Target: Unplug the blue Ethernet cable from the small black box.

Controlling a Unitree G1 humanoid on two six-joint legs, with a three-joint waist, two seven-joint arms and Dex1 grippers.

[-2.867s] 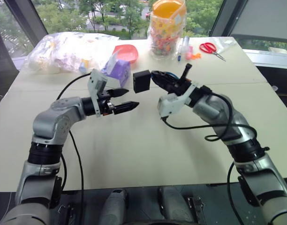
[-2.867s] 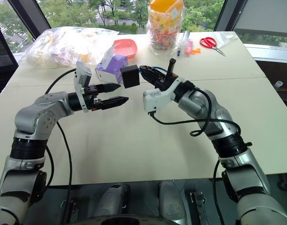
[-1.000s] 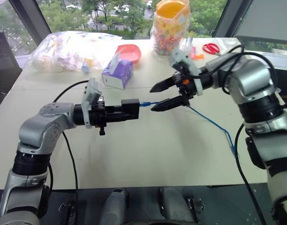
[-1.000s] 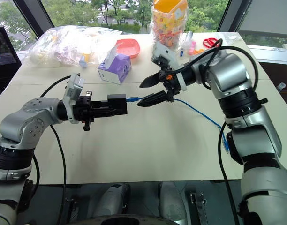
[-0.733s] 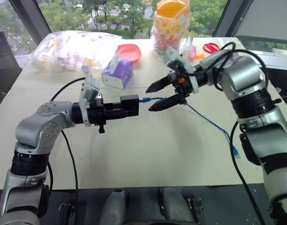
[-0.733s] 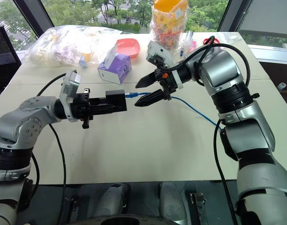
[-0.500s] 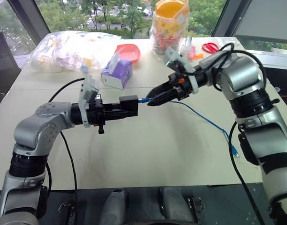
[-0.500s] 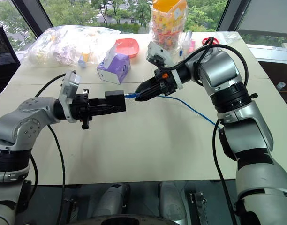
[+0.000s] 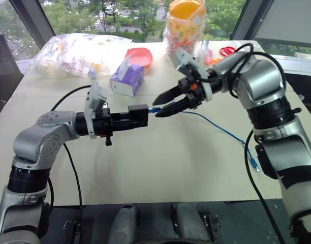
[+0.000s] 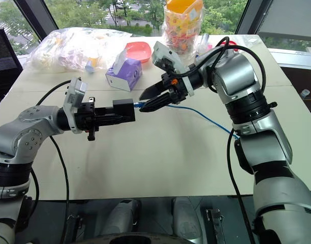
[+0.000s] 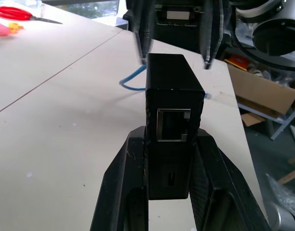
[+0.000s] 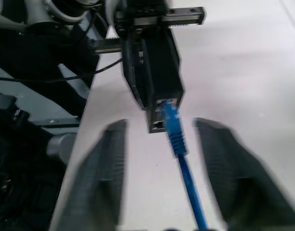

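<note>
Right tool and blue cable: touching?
Apart. The right wrist view shows the right tool open, its fingers clear on both sides of the blue cable.

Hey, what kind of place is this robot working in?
Probably an office or lab high in a building: a big pale worktable, tall windows over treetops, and cardboard boxes on the floor.

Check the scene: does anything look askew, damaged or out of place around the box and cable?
Nothing looks damaged. The blue Ethernet cable is plugged into the small black box, which the left tool clamps above the table. The right tool is open around the plug. The cable's far end lies on the table.
</note>
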